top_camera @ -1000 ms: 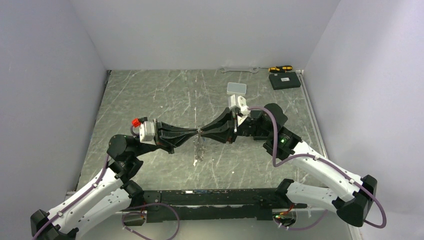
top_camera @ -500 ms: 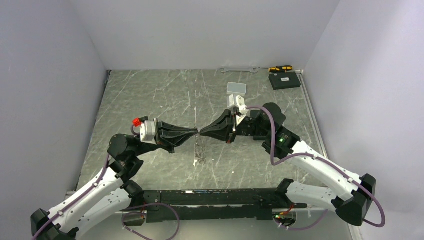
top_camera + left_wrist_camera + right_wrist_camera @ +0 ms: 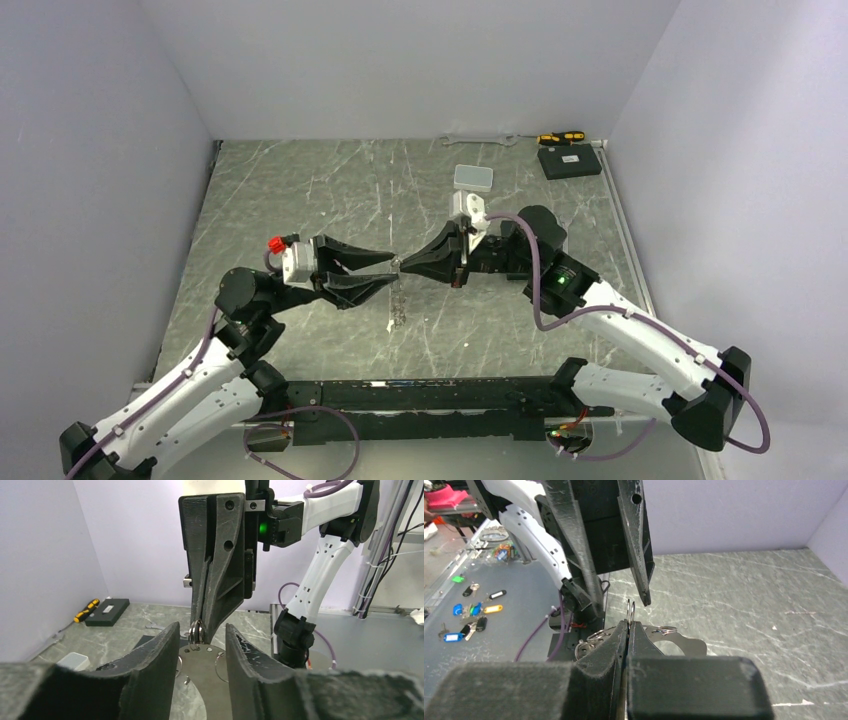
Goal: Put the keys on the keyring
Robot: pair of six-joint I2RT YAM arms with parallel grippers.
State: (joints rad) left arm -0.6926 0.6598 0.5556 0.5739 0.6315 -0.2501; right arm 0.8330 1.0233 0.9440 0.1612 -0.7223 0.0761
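Observation:
My right gripper [image 3: 401, 265] is shut on a small silvery split ring [image 3: 630, 610], the keyring, and holds it above the table. A flat silvery metal plate [image 3: 206, 667] with holes and further thin rings [image 3: 664, 628] hangs from it; in the top view the bunch [image 3: 398, 305] dangles towards the table. My left gripper [image 3: 394, 268] is open, its fingers [image 3: 155, 660] either side of the ring and plate without touching them. The keyring also shows in the left wrist view [image 3: 196, 631]. I cannot make out the blue-headed key or the plain key.
A clear rectangular box [image 3: 473, 177] lies behind the right arm. A wrench [image 3: 478, 140], a yellow-handled screwdriver [image 3: 560, 137] and a black box [image 3: 569, 161] lie at the back right. Tagged keys [image 3: 461, 610] lie on a bench beyond the table.
My left gripper, shut tip to tip against the right gripper before, has opened. The right gripper has closed on the ring, taking it over from the left, and has barely moved.

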